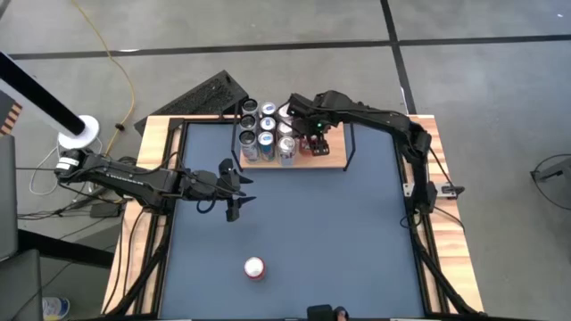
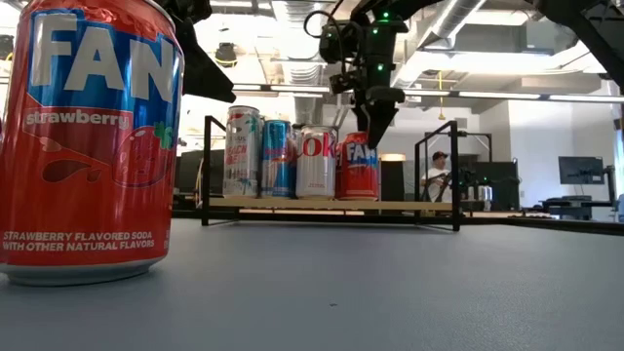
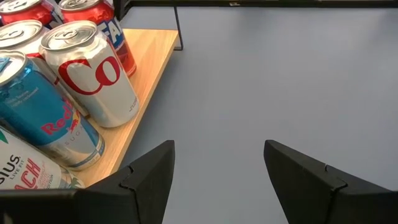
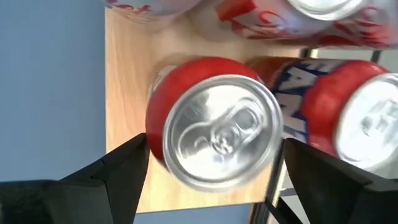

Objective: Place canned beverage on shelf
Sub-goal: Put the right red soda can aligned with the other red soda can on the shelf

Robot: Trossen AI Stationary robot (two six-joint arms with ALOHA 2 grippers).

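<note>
So the right end effector (image 1: pixel 310 140) sits at top centre of the overhead frame, fingers spread wide on both sides of a red Fanta soda can (image 4: pixel 214 129) without gripping it. That can stands on the small light-wood shelf with black rod ends (image 1: pixel 335 159), right of the other cans. The left end effector (image 1: pixel 234 189) hangs part open and empty over the dark blue worktop (image 1: pixel 339 232), mid-left.

Big red Fanta can (image 2: pixel 88 146) stood close by on the table (image 2: pixel 390 283). Farther back, four cans (image 2: pixel 297 153) lined the shelf (image 2: pixel 331 204); right tool (image 2: pixel 375 117) hung open above the red one (image 2: pixel 359 167).
</note>
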